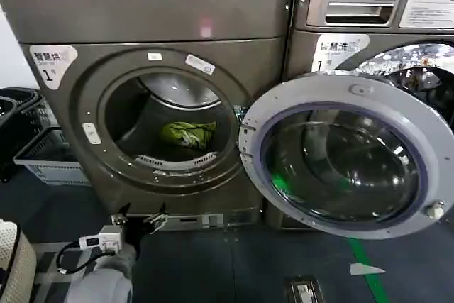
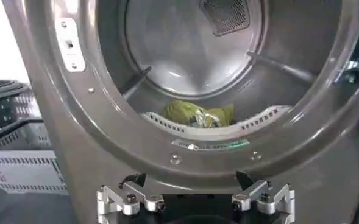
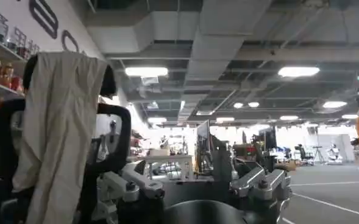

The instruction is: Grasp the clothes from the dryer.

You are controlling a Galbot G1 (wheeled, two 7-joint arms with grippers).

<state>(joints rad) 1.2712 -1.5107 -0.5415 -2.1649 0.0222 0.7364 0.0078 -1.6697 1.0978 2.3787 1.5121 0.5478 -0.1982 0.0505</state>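
Below the port, low against the front panel of the dryer, the left gripper hangs with jaws spread wide and empty; in the head view it sits at. The right gripper, also open, is parked away from the machine and faces the room. Past the port rim, the clothes lie on the drum floor near its front edge, seen from the head camera at. The bundle's long axis appears to run across the port, roughly level, with no distinct end pointing outward. Likely risks: the wide jaws strike the rim on entry, or close on 1 loose fold so the bundle slips free. The open door stands to the right, clear of this approach.
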